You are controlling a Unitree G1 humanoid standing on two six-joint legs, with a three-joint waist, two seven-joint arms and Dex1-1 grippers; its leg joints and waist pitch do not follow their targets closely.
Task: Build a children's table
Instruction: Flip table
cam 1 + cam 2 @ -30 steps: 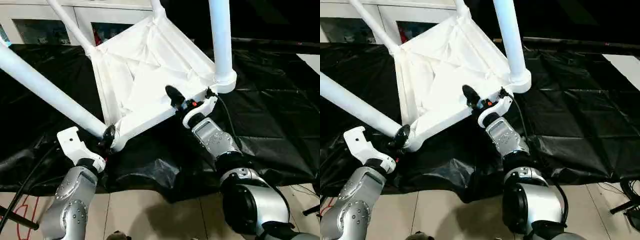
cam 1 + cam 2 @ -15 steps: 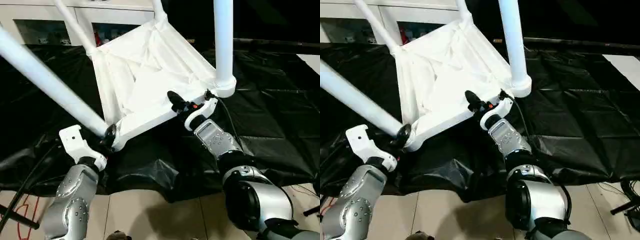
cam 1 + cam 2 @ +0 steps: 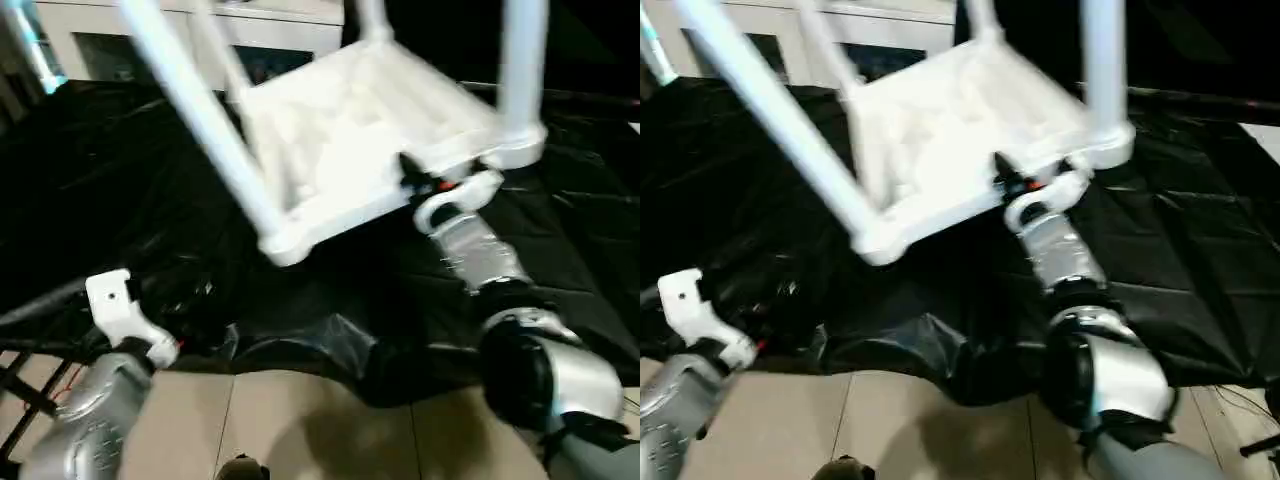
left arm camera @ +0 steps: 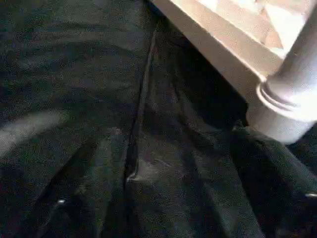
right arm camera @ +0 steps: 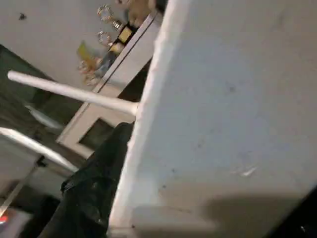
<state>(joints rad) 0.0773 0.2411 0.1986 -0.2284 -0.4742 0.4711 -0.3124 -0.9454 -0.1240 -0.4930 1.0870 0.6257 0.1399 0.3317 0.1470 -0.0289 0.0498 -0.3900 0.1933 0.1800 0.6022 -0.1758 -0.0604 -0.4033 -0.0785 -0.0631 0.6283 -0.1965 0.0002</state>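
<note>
left claw: low near floor edge, off the table; spread or not, cannot tell
black sheet: under everything
right claw: pinching near rim of tabletop
children's table: upside down, tilted, four legs fitted, raised on right side
handling: likely light, stiff, slick plastic; best taken at rim or corner socket
cabinet: behind

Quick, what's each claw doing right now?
Left gripper: off the table, fingers not discernible.
Right gripper: clamped on the table's near edge.

Smooth white plastic table, glossy sheet
</note>
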